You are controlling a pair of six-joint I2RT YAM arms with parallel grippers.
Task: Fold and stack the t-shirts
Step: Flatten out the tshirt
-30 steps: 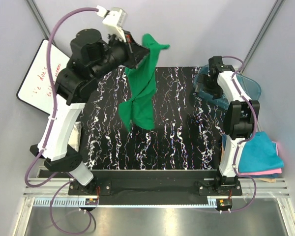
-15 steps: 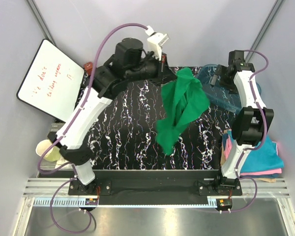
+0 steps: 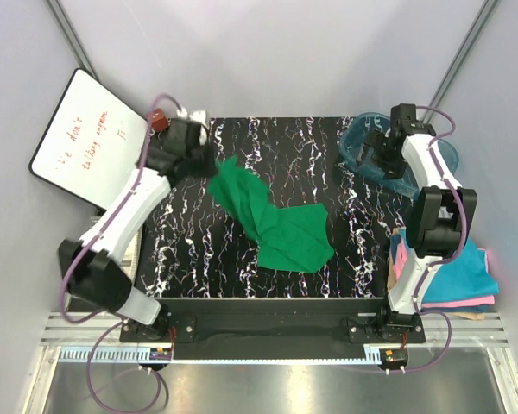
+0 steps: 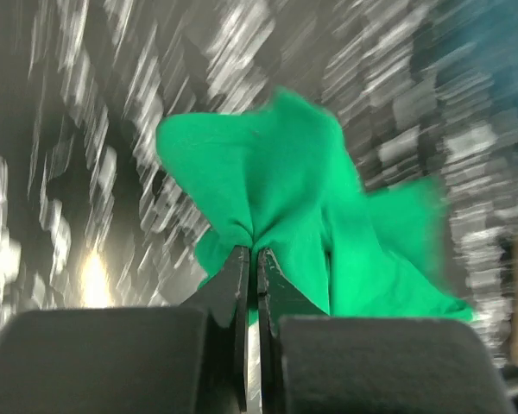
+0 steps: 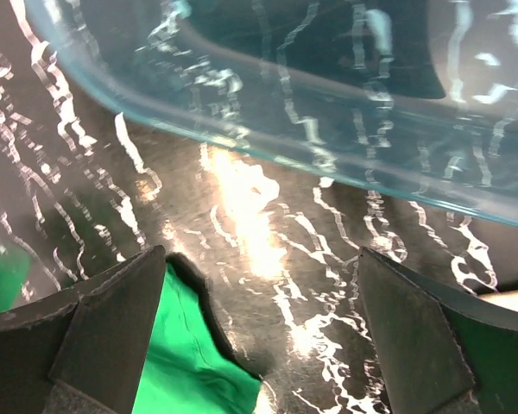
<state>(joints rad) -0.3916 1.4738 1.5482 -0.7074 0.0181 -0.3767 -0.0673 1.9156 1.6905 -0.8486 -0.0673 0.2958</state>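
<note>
Laying-out step: left gripper (image 4: 250, 259) clenches the green t-shirt (image 3: 272, 220); right gripper (image 5: 259, 259), gaping empty at upper right, should take another corner

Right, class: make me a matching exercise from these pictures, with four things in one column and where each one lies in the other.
Things:
1. green shirt
2. tub
3. whiteboard
4. teal shirt

Places:
A. at the far right corner of the table
B. off the table's left side
C. spread on the table's middle
D. off the table's near right side

Pairs: 1-C, 2-A, 3-B, 4-D
</note>
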